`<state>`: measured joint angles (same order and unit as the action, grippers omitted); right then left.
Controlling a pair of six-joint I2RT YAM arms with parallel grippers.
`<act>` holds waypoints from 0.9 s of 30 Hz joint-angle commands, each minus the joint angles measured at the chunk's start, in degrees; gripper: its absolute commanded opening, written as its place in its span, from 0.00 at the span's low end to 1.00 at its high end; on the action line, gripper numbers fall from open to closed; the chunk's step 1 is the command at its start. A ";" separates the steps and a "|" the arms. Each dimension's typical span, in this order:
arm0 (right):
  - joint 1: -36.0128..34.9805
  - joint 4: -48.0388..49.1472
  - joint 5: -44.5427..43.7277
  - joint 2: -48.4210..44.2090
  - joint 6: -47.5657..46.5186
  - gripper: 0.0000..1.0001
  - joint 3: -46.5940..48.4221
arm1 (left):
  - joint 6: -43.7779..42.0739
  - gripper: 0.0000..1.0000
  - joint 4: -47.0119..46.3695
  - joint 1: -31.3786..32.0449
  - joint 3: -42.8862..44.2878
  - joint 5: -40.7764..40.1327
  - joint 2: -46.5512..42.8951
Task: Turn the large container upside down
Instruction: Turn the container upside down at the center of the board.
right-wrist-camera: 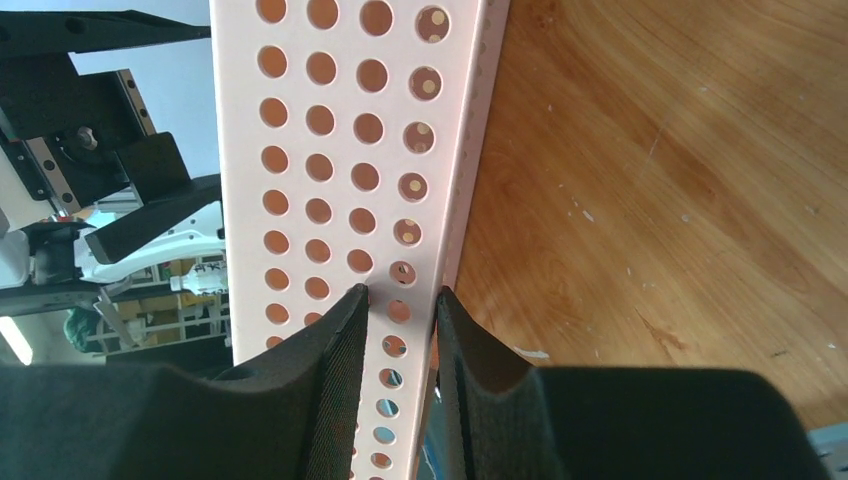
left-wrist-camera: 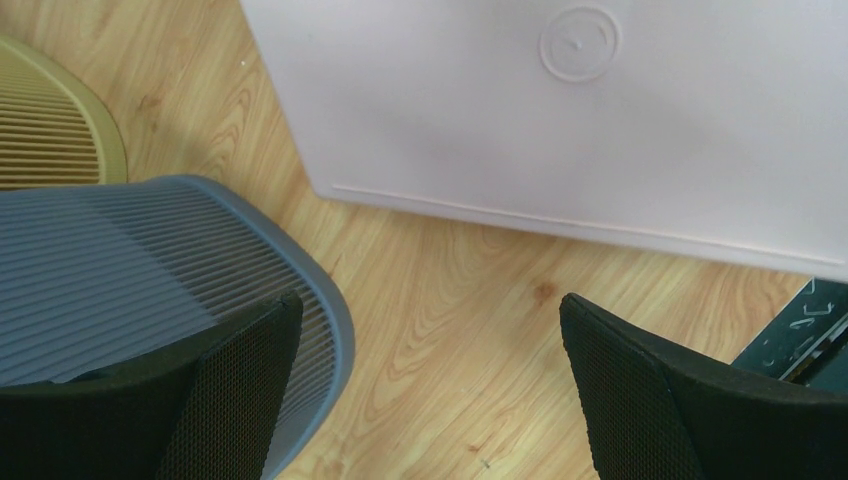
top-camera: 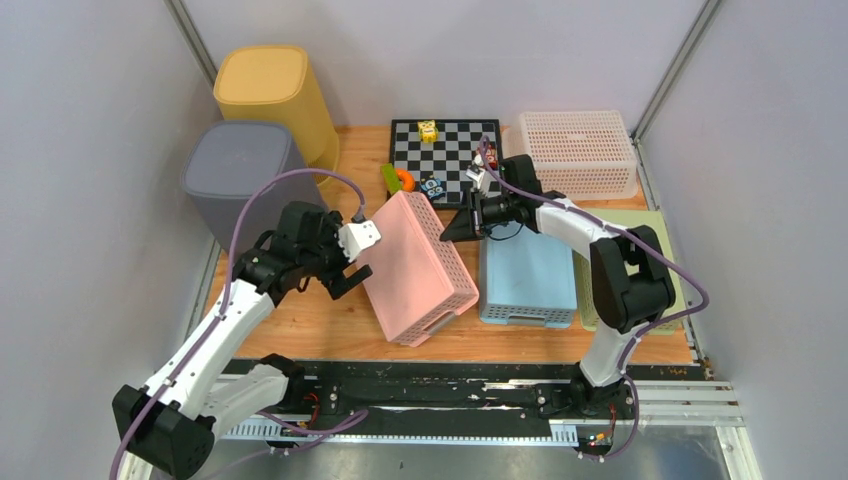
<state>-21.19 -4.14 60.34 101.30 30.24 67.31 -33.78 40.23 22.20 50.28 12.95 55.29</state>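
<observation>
- Right fingers (right-wrist-camera: 335,370) – clamped on the perforated side wall of the pink container (top-camera: 415,265), one finger on each face, right at the rim. It's a thin pinch on a narrow edge.
- Left fingers (left-wrist-camera: 240,370) – spread wide, holding nothing. They hover over bare counter (top-camera: 310,330) just beside the container's solid base and don't touch it.
- Pink container – mid-counter between the two arms, tipped up. The base faces up and toward the left arm, the mouth faces down and toward the right arm. It looks partly turned and is not flat on its rim yet.
- Blue basket (top-camera: 528,280) – right next to the container's right side, under the right wrist. Can't tell if they touch.
- Grey bin (left-wrist-camera: 120,290) – just beside the left fingers, on their outer side.
- Risk: the pinch slips off the rim because only a sliver of wall is held, so the container flops back or drops hard.
- Risk: the rim lands on the blue basket instead of the counter and the container ends up propped at an angle. The tight gap on that side would cause it.
- Risk: nothing braces the left side, so the container may skid toward the left arm instead of pivoting.
- Risk: the left fingers swing wide and bump the grey bin.
</observation>
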 commanded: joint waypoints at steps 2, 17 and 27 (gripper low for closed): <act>0.63 -5.39 -4.11 -1.96 -6.22 0.32 2.03 | -5.49 1.00 4.28 -0.41 -1.13 -1.75 -0.90; 0.59 -13.04 -10.13 -4.27 -13.83 0.34 3.28 | 5.62 1.00 -13.79 -0.40 -10.84 -10.86 3.29; -0.43 -15.26 -11.70 -4.33 -18.62 0.38 2.31 | 14.16 1.00 -21.89 -0.41 -10.78 -7.89 5.30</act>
<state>-21.21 -16.97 49.69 98.28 15.25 69.17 -24.25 23.20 22.20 39.09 3.86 58.78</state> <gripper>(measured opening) 0.378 0.997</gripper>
